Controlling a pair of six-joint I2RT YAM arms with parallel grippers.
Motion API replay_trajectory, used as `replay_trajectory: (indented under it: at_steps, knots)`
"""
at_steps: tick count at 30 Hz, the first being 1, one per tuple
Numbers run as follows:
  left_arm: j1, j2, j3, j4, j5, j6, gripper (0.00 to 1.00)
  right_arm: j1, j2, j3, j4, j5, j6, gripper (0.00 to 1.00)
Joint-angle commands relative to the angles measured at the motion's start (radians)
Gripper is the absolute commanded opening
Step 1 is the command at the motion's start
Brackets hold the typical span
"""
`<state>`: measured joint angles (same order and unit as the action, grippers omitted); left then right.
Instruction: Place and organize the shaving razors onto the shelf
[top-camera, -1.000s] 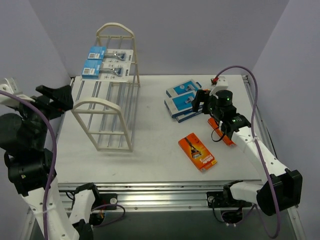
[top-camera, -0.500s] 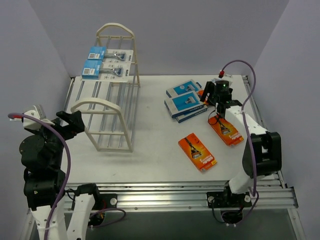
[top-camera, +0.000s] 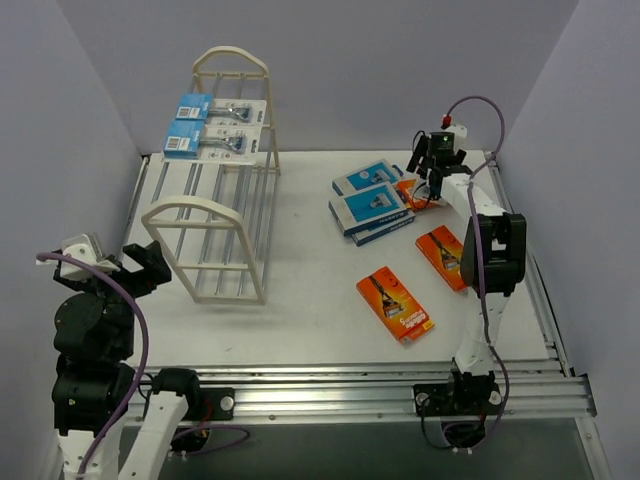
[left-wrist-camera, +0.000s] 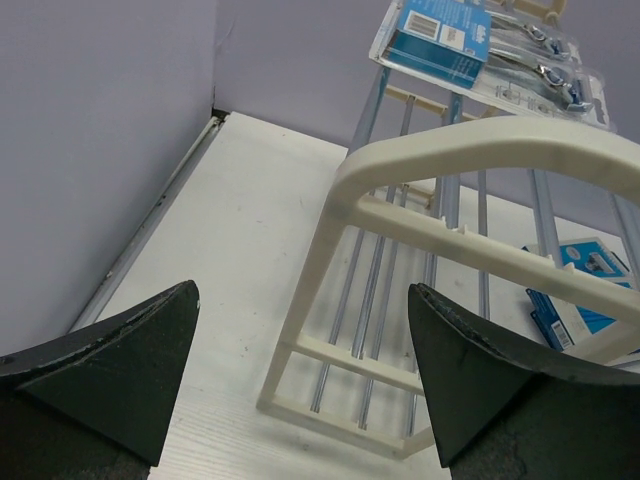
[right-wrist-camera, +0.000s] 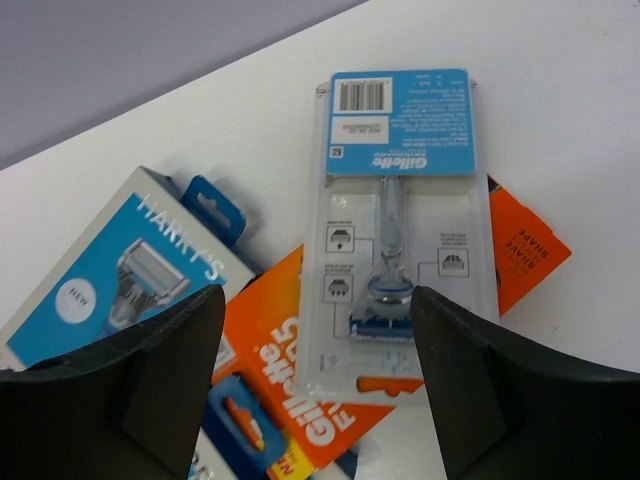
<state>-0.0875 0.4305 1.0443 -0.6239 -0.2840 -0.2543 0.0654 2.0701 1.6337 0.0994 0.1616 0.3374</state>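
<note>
The shelf (top-camera: 213, 215) stands at the left, with two blister-card shaving razors (top-camera: 217, 125) lying on its top tier. My right gripper (right-wrist-camera: 317, 295) is open above a clear blister razor pack (right-wrist-camera: 400, 200), its fingers on either side of the pack's lower end. That pack lies on an orange box (right-wrist-camera: 290, 390), beside a blue-and-white box (right-wrist-camera: 120, 270). In the top view my right gripper (top-camera: 432, 162) hovers at the back right of this pile. My left gripper (left-wrist-camera: 300, 300) hangs open and empty before the shelf's near arched end (left-wrist-camera: 470, 160).
Two more orange boxes (top-camera: 395, 305) (top-camera: 443, 255) lie on the table toward the front right. Blue-and-white boxes (top-camera: 368, 207) are stacked left of my right gripper. Purple walls close in the back and both sides; a metal rail runs along the near edge.
My right arm stretched out toward the back right, carrying its gripper from the orange box to the far pile, jaws narrowing a little. My left arm sank down to the near left.
</note>
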Motion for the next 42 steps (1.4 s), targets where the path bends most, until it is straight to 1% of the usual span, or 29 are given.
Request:
replay_trajectory:
  at_steps: [1,6,9,13,17,18,19,20,22,23,25,29,32,34,35,37,38,39,42]
  knots:
    - [-0.029,-0.013,-0.012,0.029,-0.095,0.024,0.94,-0.036,0.065,0.096,-0.038,0.029,0.005,0.7]
    - [-0.07,-0.038,-0.017,0.032,-0.147,0.041,0.94,-0.061,0.146,0.156,-0.038,-0.003,-0.014,0.69]
    - [-0.08,-0.042,-0.02,0.039,-0.167,0.043,0.94,-0.061,0.2,0.204,-0.079,-0.023,-0.044,0.68]
    - [-0.084,-0.041,-0.023,0.047,-0.164,0.036,0.94,-0.061,0.211,0.166,-0.076,-0.06,-0.051,0.64]
    - [-0.087,-0.041,-0.024,0.039,-0.159,0.027,0.94,-0.061,0.194,0.083,-0.047,-0.073,-0.044,0.52]
    - [-0.089,-0.039,-0.018,0.032,-0.158,0.027,0.94,-0.061,0.182,0.068,-0.043,-0.073,-0.046,0.42]
    - [-0.092,-0.039,-0.014,0.027,-0.158,0.027,0.94,-0.061,0.174,0.043,-0.041,-0.071,-0.044,0.36]
    - [-0.092,-0.038,-0.01,0.023,-0.161,0.024,0.94,-0.061,0.17,0.032,-0.04,-0.071,-0.041,0.25]
    - [-0.093,-0.039,0.003,0.012,-0.164,0.02,0.94,-0.061,0.148,0.005,-0.036,-0.083,-0.037,0.14]
    - [-0.093,-0.039,0.008,0.009,-0.164,0.013,0.94,-0.061,0.14,0.0,-0.038,-0.086,-0.032,0.06]
    - [-0.093,-0.039,0.019,0.003,-0.158,0.003,0.94,-0.061,0.116,-0.008,-0.041,-0.103,-0.023,0.0]
    - [-0.095,-0.038,0.045,-0.016,-0.146,-0.042,0.94,-0.061,0.039,-0.047,-0.049,-0.129,0.001,0.0]
    - [-0.095,-0.052,0.083,-0.049,-0.141,-0.086,0.94,-0.061,-0.091,-0.096,-0.037,-0.145,0.005,0.0]
    - [-0.093,-0.065,0.105,-0.054,-0.117,-0.106,0.94,-0.056,-0.155,-0.179,-0.006,-0.145,0.017,0.0]
    - [-0.093,-0.065,0.112,-0.056,-0.106,-0.12,0.94,-0.055,-0.224,-0.213,0.005,-0.148,0.025,0.0]
    - [-0.095,-0.047,0.138,-0.077,-0.081,-0.141,0.94,-0.05,-0.29,-0.302,0.031,-0.152,0.034,0.0]
    - [-0.093,-0.041,0.16,-0.085,-0.072,-0.154,0.94,-0.042,-0.359,-0.331,0.042,-0.152,0.034,0.0]
    - [-0.093,-0.023,0.169,-0.094,-0.061,-0.155,0.94,-0.041,-0.39,-0.388,0.052,-0.152,0.035,0.0]
    - [-0.095,0.01,0.223,-0.109,-0.04,-0.161,0.94,-0.032,-0.519,-0.458,0.089,-0.235,0.038,0.0]
